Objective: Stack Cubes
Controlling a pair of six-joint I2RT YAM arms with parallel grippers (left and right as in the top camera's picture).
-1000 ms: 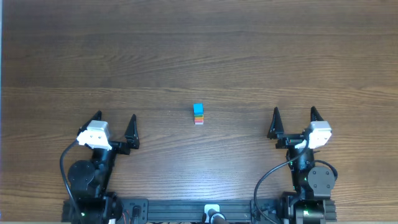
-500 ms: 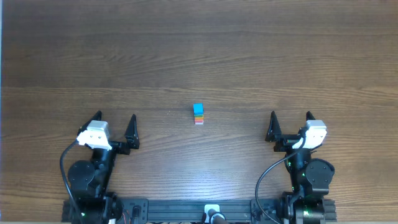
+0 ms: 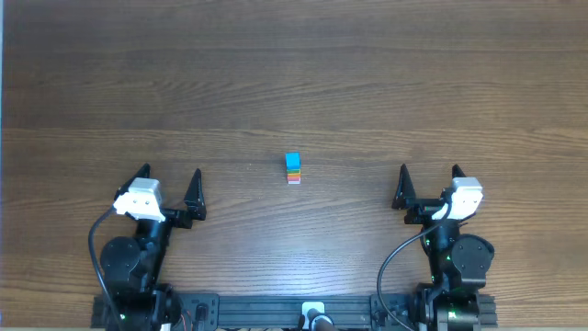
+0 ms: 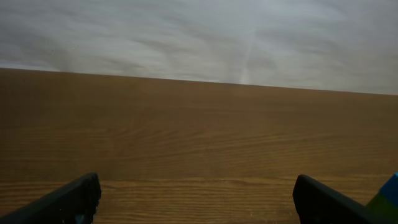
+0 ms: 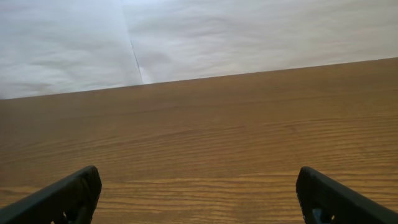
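1. The wooden table (image 3: 294,74) spreads beneath everything, its grain running across.
2. A white backdrop (image 5: 249,31) rises beyond the table's far edge, seen from both my wrists.
3. I have two pincers. My left pincer (image 3: 170,175) and right pincer (image 3: 429,175) sit low near their bases, each with fingers spread wide apart and gripping nothing.
4. One stack of cubes (image 3: 293,168) stands on the table between my pincers, about level with my fingertips and well apart from both.
5. From above I count four layers in it: blue on top, then green, orange and pale pink. My left wrist view catches a blue-and-green sliver of it.
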